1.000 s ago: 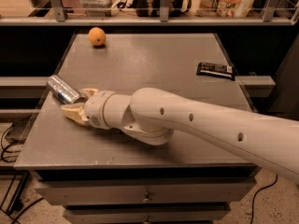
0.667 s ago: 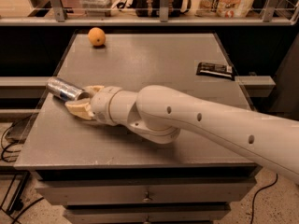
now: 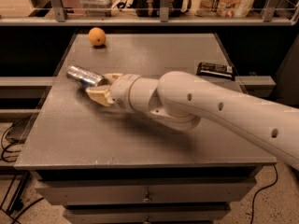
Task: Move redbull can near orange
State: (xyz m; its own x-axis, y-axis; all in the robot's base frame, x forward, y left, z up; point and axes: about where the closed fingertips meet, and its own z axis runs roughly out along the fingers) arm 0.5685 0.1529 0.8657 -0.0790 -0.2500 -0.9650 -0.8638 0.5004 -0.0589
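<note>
The redbull can [image 3: 83, 75] is slim and silver and lies tilted on its side over the left part of the grey table [image 3: 149, 139]. My gripper [image 3: 103, 87] is at the can's right end, its tan fingers [image 3: 99, 96] closed around it. The orange [image 3: 96, 36] sits at the table's far left corner, well beyond the can. My white arm reaches in from the lower right across the table's middle.
A flat black wrapped bar [image 3: 215, 69] lies near the table's right edge. A shelf rail with metal posts [image 3: 163, 3] runs behind the table. Drawers [image 3: 147, 196] sit under the tabletop. Cables lie on the floor at left.
My gripper with the can has moved up the table and to the right, closer to the orange. The arm has followed.
</note>
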